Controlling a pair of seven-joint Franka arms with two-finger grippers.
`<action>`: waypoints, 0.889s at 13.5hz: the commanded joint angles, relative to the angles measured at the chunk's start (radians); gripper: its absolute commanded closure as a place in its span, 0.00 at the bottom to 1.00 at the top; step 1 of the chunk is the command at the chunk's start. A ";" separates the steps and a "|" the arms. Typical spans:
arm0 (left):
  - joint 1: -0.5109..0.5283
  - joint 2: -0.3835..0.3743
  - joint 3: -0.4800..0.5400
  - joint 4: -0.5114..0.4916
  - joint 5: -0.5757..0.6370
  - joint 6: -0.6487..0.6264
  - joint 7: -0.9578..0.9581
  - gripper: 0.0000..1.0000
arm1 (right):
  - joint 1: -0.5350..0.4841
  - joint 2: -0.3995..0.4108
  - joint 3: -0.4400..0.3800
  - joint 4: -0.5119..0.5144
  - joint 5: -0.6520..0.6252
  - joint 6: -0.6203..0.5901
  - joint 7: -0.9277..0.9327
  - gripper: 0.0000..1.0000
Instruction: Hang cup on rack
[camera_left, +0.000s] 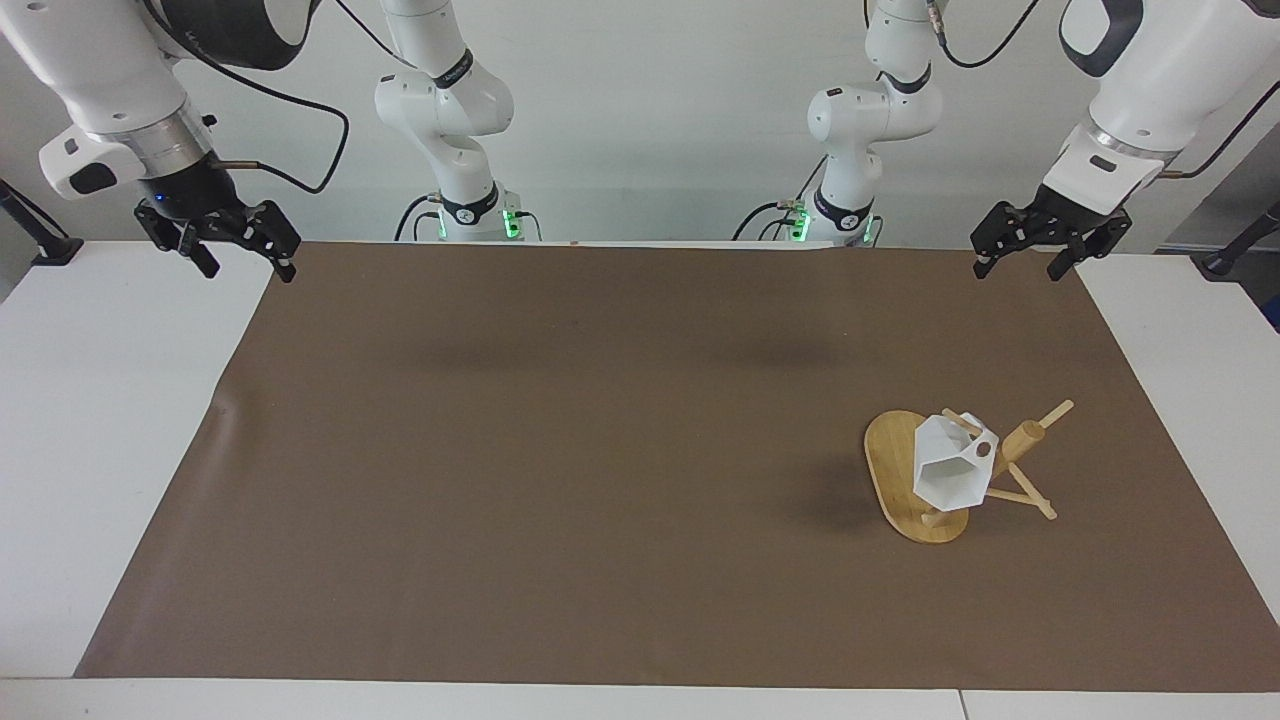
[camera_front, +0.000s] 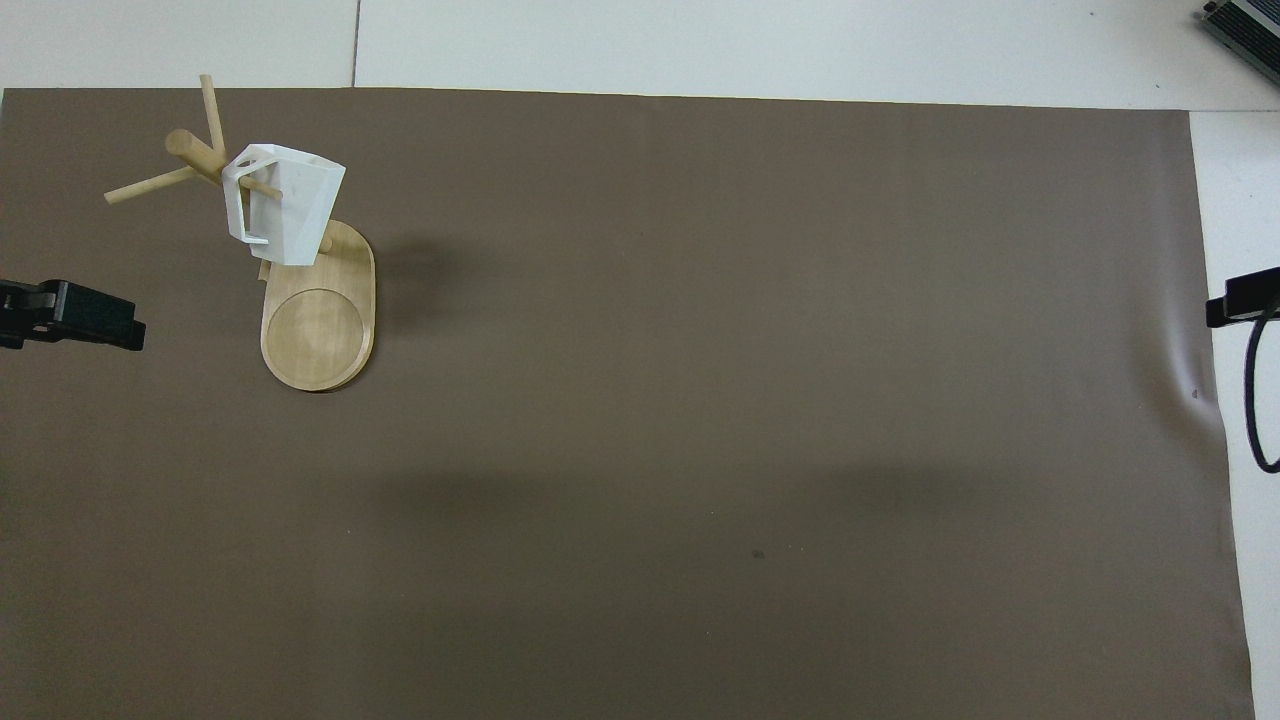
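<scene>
The white faceted cup (camera_left: 945, 472) hangs by its handle on a thin peg of the bamboo rack (camera_left: 890, 465), mouth tilted sideways. The overhead view shows the cup (camera_front: 290, 205) on the peg over the rack's oval base (camera_front: 318, 330). My left gripper (camera_left: 1017, 268) hangs open and empty in the air over the mat's corner at the left arm's end, well apart from the rack. My right gripper (camera_left: 250, 268) waits open and empty over the mat's corner at the right arm's end.
A brown mat (camera_left: 560, 450) covers most of the white table (camera_left: 100, 420). In the overhead view only a black fingertip (camera_front: 75, 315) of the left gripper and a tip of the right gripper (camera_front: 1242, 296) show at the edges.
</scene>
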 joint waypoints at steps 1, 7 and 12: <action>0.006 0.020 -0.004 0.043 0.016 -0.044 0.012 0.00 | -0.005 -0.026 0.003 -0.031 -0.005 0.004 -0.019 0.00; -0.004 -0.004 0.000 0.043 0.022 -0.078 0.011 0.00 | -0.002 -0.026 0.004 -0.031 -0.005 0.004 -0.019 0.00; -0.119 -0.026 0.113 0.036 0.022 -0.084 0.018 0.00 | 0.006 -0.026 0.006 -0.031 -0.005 0.004 -0.014 0.00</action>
